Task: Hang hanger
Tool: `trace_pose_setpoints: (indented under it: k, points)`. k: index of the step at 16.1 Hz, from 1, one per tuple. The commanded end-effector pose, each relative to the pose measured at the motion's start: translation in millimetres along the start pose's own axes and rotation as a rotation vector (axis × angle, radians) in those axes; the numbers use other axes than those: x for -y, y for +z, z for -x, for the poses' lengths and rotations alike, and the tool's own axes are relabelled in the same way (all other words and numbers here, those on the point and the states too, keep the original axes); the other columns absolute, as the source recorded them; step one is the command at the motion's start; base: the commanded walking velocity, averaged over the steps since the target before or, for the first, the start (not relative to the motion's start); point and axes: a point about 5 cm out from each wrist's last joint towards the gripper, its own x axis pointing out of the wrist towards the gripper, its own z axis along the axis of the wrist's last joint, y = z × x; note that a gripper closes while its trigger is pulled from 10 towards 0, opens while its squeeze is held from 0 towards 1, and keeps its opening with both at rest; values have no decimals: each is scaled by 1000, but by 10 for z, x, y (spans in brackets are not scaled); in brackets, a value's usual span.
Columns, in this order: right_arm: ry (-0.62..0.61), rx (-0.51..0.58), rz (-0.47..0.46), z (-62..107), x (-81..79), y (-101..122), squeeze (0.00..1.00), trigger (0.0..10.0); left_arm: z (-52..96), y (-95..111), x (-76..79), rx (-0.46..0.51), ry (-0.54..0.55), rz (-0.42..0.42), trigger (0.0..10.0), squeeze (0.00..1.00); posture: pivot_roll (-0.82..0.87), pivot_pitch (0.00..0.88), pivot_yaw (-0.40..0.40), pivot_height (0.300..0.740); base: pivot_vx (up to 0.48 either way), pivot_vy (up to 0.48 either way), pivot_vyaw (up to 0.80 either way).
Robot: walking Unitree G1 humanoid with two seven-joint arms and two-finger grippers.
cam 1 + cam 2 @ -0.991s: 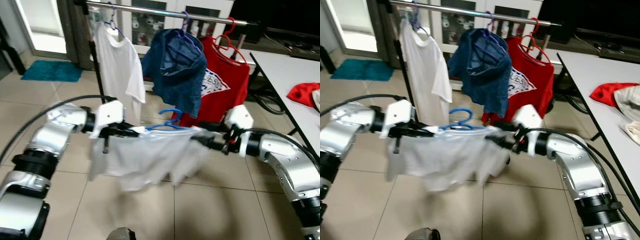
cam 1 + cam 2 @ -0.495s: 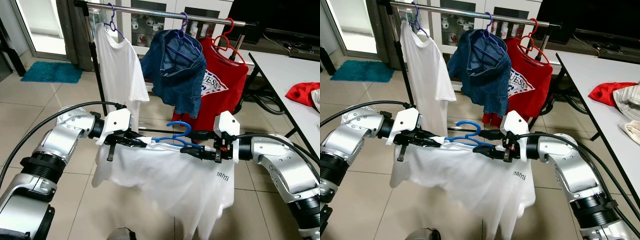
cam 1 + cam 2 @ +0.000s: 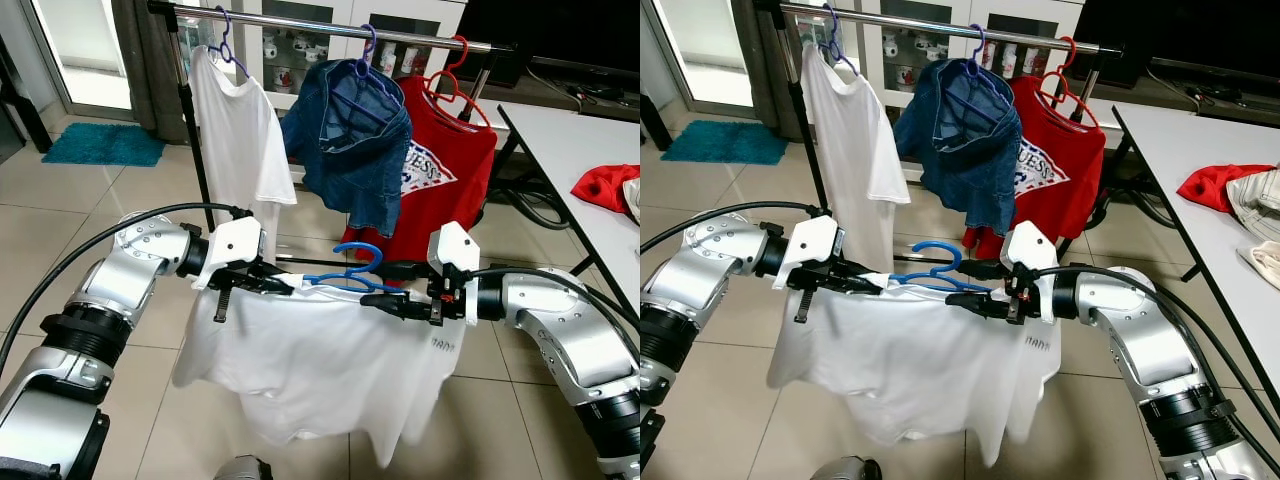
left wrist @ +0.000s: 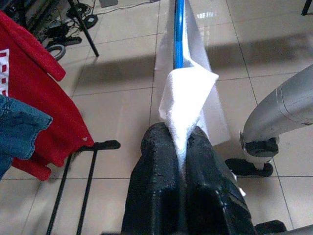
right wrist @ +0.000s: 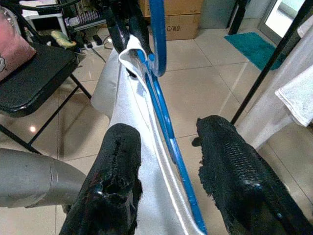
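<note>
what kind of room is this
Probably a home living or laundry area: a clothes rack hung with shirts and a denim jacket, a tiled floor, and a glass-door cabinet behind it.

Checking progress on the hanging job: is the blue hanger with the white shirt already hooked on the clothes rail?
No, the blue hanger is held low between the left gripper and right gripper, well below the rail.
</note>
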Motion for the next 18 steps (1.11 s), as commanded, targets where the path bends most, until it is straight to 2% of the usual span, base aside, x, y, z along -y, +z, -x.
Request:
trace_pose_setpoints:
  k: [1, 5, 6, 7, 8, 12, 18]
  points:
    - [1, -10, 31, 20, 39, 63, 0, 10000, -17, 74, -9, 20, -8, -29, 0, 0, -62, 0, -28, 740, 0, 0, 0]
    - [13, -10, 32, 4, 27, 75, 0, 10000, -22, 75, -4, 20, -15, -29, 0, 0, -62, 0, -29, 740, 0, 0, 0]
    - [-1, 40, -52, -175, 13, 46, 0, 0, -96, 105, -5, 41, -15, -30, 0, 0, -54, 0, -37, 740, 0, 0, 0]
    - [-16, 91, -159, -414, -16, 13, 0, 0, -186, 142, -6, 68, -13, -31, 0, 0, -51, 0, -32, 740, 0, 0, 0]
    - [-22, 103, -184, -474, -24, -5, 0, 0, -218, 152, 1, 76, -17, -33, 0, 0, -48, 0, -33, 740, 0, 0, 0]
    - [-33, 108, -207, -503, 7, -5, 0, 0, -234, 176, -11, 79, -25, -41, 0, 0, -50, 0, -37, 740, 0, 0, 0]
    - [-2, 114, -215, -441, -45, -28, 0, 0, -135, 145, -33, 92, 14, -17, 0, 0, -63, 0, -14, 740, 0, 0, 0]
